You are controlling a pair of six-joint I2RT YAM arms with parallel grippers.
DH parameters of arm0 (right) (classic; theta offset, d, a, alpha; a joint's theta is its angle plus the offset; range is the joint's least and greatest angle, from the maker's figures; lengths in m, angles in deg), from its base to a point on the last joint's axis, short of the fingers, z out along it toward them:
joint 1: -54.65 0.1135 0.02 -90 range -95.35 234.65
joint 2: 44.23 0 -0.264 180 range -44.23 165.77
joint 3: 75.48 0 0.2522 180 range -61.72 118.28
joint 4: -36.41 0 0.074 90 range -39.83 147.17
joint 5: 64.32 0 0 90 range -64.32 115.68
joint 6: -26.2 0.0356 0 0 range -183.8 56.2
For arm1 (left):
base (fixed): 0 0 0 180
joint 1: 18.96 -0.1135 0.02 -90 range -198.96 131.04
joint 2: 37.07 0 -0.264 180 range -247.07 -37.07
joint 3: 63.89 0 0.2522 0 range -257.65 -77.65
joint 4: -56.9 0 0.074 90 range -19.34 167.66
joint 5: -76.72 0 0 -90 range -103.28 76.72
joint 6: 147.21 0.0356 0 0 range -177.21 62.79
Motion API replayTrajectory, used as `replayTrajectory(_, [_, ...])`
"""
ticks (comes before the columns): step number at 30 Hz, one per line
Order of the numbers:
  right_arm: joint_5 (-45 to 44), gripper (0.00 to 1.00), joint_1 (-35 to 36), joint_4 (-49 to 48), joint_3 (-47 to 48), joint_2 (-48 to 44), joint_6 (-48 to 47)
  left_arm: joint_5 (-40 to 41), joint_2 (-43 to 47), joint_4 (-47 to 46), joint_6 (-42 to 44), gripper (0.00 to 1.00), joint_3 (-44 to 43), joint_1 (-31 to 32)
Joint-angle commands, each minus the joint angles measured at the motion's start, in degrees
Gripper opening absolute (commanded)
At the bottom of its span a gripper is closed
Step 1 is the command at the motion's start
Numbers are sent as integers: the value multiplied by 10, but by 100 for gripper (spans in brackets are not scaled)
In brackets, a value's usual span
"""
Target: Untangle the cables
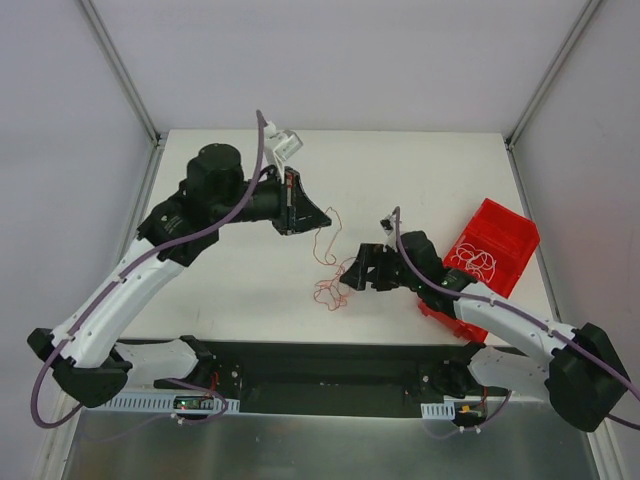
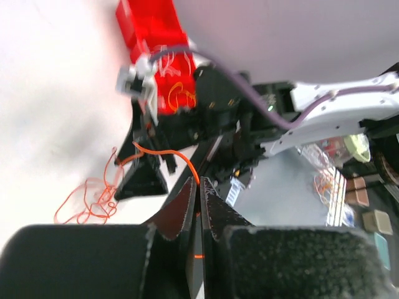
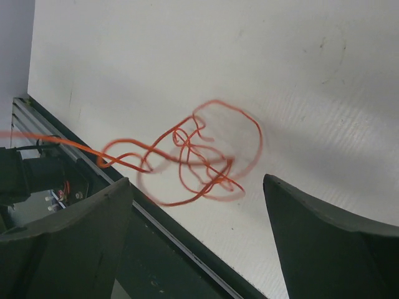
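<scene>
Inside the red bin you see whitish cables coiled. Left of that bin, your left gripper pinches a red-orange cable; your right gripper gapes wide, empty, over its tangle.

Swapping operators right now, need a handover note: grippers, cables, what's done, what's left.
Left gripper: shut on one strand of the red-orange cable tangle, held up above the table.
Right gripper: open, over the tangle, holding nothing.
More cables lie in the red bin.
Done: one strand gripped.
Left: tangle not yet separated. The likely next move is for the right to grip the clump and pull it apart.
</scene>
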Motion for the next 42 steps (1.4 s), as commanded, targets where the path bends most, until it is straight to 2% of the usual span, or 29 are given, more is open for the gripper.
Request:
replayTrajectory(1, [-41, 86, 21, -4, 14, 16, -7, 27, 32, -5, 18, 0, -66, 4])
replayTrajectory(5, [-89, 82, 0, 33, 34, 59, 7, 20, 49, -4, 31, 0, -139, 4])
replayTrajectory(8, [-92, 82, -44, 38, 10, 53, 10, 55, 81, -6, 65, 0, -179, 4])
replayTrajectory(12, [-101, 84, -47, 98, 29, 25, -40, 137, 121, -3, 80, 0, -178, 3])
replayTrajectory(15, [-88, 86, -47, 107, 34, -4, -63, 164, 119, 2, 62, 0, -163, 4])
replayTrajectory(18, [-6, 91, -30, 44, 27, -30, -97, 142, 98, 2, 52, 0, -161, 4])
replayTrajectory(20, [17, 95, 0, -4, 28, -35, -107, 140, 88, 2, 47, 0, -161, 4])
replayTrajectory(25, [75, 97, 81, -146, 51, 21, -61, 146, 81, 3, 44, 0, -168, 4])
replayTrajectory(28, [67, 96, 135, -211, 78, 78, -44, 144, 78, 2, 41, 0, -176, 4])
replayTrajectory(30, [12, 95, 159, -210, 96, 114, -37, 142, 79, 2, 36, 0, -183, 4])
replayTrajectory(33, [-50, 93, 159, -207, 110, 157, -19, 130, 76, 2, 18, 0, -207, 4])
replayTrajectory(36, [-116, 84, 142, -222, 108, 189, -1, 102, 66, 0, -5, 0, -258, 4])
replayTrajectory(38, [-154, 68, 121, -234, 109, 221, 20, 91, 57, -4, -15, 0, -296, 3])
replayTrajectory(39, [-159, 56, 104, -228, 113, 236, 36, 89, 52, -7, -18, 0, -314, 4])
replayTrajectory(40, [-149, 45, 82, -225, 117, 253, 53, 89, 46, -7, -18, 0, -336, 4])
replayTrajectory(42, [-101, 33, 41, -226, 127, 290, 93, 90, 32, -9, -17, 0, -380, 4])
